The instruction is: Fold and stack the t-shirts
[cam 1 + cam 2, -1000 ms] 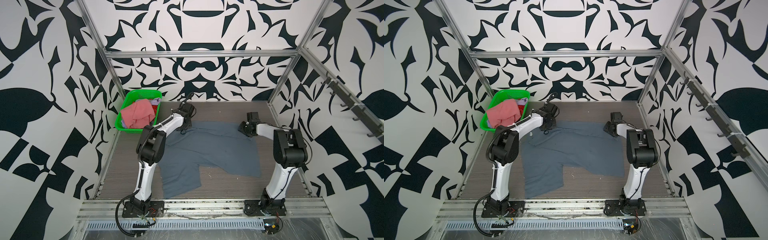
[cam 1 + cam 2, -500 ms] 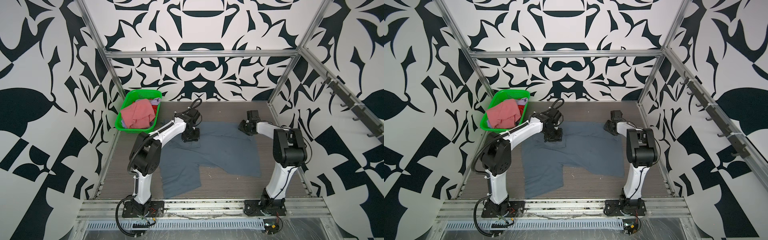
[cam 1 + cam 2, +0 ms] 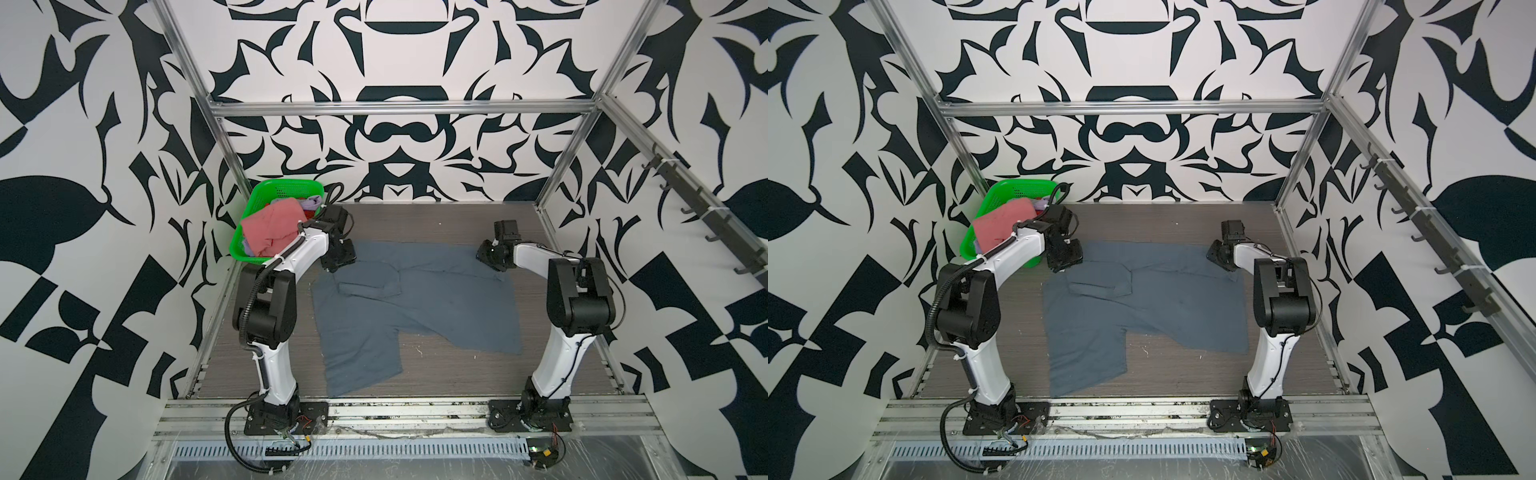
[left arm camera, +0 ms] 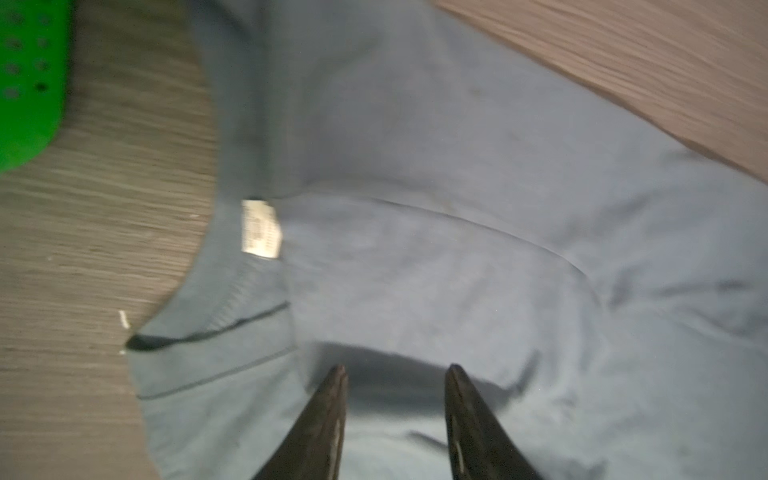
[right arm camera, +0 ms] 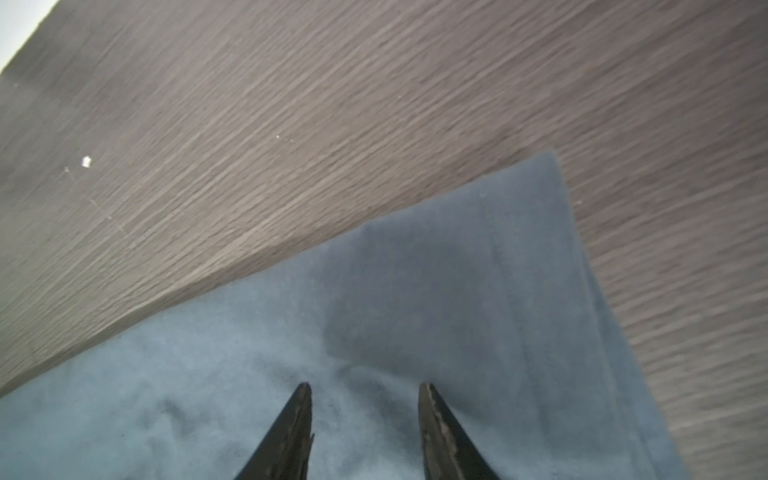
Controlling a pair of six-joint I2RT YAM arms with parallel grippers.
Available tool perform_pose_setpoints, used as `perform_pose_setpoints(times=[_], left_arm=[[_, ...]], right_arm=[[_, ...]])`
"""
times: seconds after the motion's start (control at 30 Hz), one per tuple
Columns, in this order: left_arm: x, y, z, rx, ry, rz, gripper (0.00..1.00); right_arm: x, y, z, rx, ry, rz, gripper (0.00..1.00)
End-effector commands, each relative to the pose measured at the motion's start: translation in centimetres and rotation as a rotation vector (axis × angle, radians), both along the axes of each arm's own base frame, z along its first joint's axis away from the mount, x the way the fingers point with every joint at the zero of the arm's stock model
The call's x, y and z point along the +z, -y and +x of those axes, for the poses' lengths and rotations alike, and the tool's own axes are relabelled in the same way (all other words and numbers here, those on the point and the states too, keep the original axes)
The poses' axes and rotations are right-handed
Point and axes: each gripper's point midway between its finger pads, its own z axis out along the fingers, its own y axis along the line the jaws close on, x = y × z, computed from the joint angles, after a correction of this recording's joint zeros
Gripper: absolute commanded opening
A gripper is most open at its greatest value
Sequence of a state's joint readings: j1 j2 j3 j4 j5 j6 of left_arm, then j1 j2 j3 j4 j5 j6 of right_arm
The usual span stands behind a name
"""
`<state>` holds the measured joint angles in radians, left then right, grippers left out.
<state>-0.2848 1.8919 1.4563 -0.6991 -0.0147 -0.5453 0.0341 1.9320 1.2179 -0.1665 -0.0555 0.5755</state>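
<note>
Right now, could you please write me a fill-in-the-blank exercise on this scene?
1. The salmon pink t-shirt sits in the green ____.
2. The white label on the blue-grey t-shirt shows in the ____ wrist view.
3. The left gripper and the right gripper both have jaws standing ____.
Missing words: basket, left, open.
</note>
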Motion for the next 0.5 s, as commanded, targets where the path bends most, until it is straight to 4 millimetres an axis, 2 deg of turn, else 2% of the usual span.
perform_pose_setpoints(times=[0.0, 0.13, 0.3, 0.47], left_arm=[[0.0, 0.9, 2.0, 0.047, 0.072, -0.053, 0.43], [-2.0, 1.2, 3.3, 0.077, 0.061, -0.059, 0.44], [-5.0, 0.6, 3.6, 0.126, 0.012, -0.019, 0.43], [-7.3, -0.2, 3.6, 0.171, -0.017, 0.024, 0.44]], right_arm=[[3.1, -0.4, 0.7, -0.010, 0.078, 0.029, 0.45], [2.6, 0.0, -0.1, -0.035, 0.055, 0.010, 0.45], [0.2, 1.7, -1.8, -0.101, -0.083, -0.075, 0.45], [-1.2, 1.5, -1.2, -0.098, -0.098, -0.067, 0.45]])
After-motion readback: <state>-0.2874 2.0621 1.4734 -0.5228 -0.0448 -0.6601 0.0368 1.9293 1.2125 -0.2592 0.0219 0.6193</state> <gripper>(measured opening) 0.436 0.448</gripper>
